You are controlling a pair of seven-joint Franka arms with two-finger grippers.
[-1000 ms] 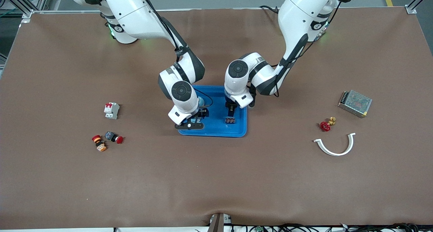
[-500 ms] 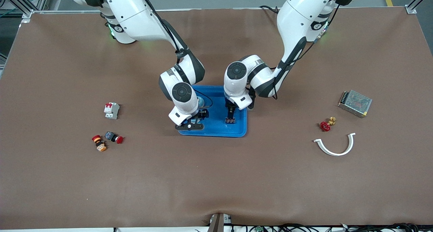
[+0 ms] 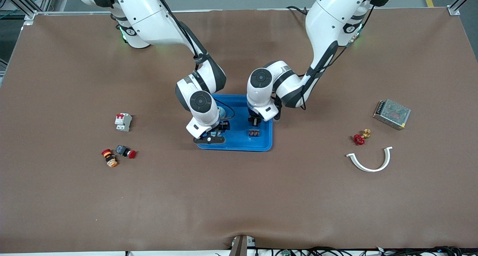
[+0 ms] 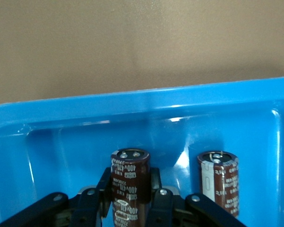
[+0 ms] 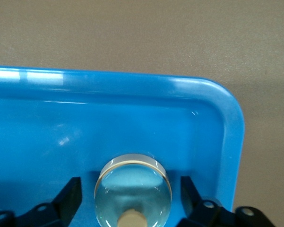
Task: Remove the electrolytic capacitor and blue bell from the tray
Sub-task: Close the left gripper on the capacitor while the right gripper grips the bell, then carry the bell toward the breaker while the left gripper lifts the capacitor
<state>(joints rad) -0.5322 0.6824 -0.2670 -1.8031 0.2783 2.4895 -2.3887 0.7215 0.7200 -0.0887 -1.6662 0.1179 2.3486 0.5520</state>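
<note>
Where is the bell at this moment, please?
The bell sits in the blue tray's near corner toward the right arm's end, straddled by the open right gripper.

Robotics lab or workshop, two white arms (image 3: pixel 157 21) mounted at a brown-covered desk (image 3: pixel 239 196), aluminium frame posts (image 3: pixel 457 6) at its corners, cables (image 3: pixel 336 250) along the edge, electrical parts like a breaker (image 3: pixel 123 122) and power supply (image 3: pixel 391 114)

You get high front camera facing robots, whole table (image 3: pixel 239 196) visible. Wrist cameras sit close, looking into blue tray (image 4: pixel 146 101); all three share it.
</note>
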